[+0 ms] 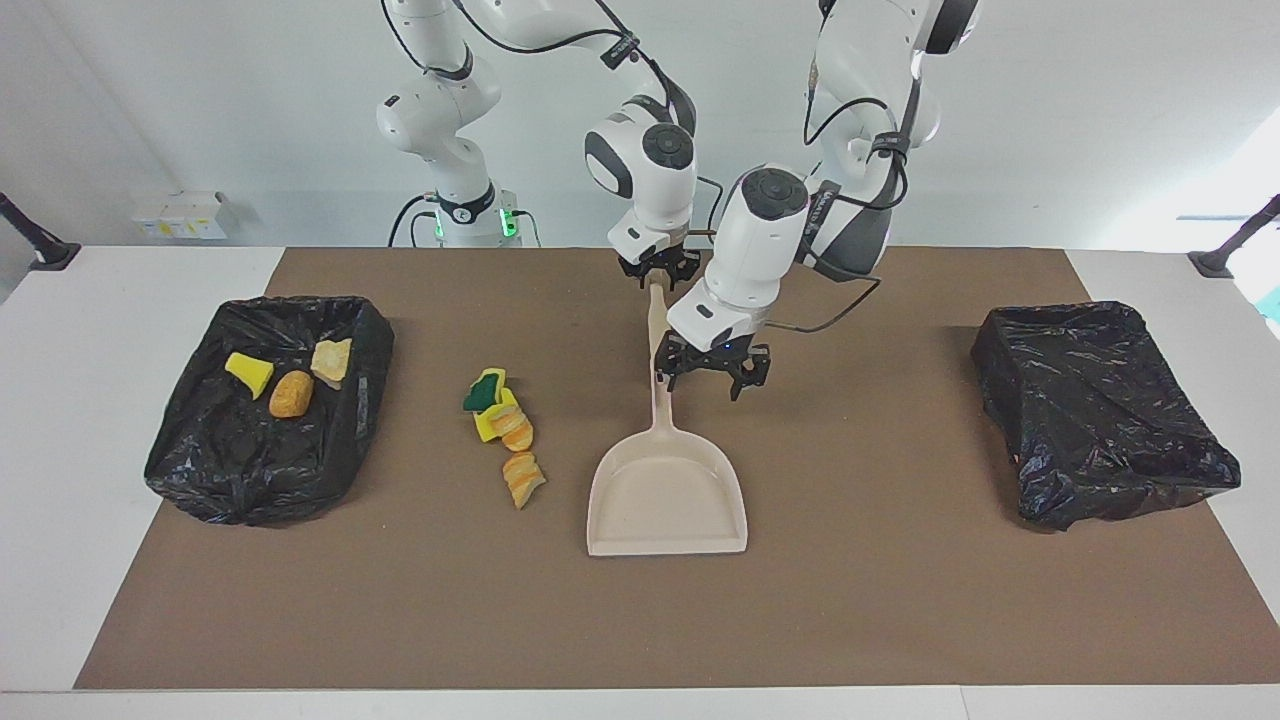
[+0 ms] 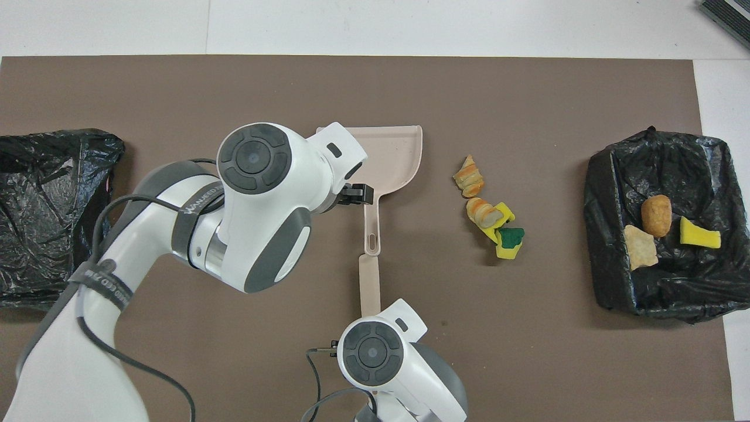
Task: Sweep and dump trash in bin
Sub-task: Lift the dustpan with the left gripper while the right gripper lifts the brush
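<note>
The right gripper (image 1: 657, 273) sits low on the brush handle (image 1: 656, 310) near the robots' edge of the brown mat (image 1: 900, 600); whether it grips I cannot tell. The left gripper (image 1: 712, 372), fingers spread, hovers beside the dustpan (image 1: 668, 490) handle at the mat's middle. Loose trash (image 1: 505, 425) (sponge wedges, bread-like chunks) lies beside the pan toward the right arm's end; three more scraps (image 1: 290, 380) rest in that end's black-lined bin (image 1: 230, 470).
</note>
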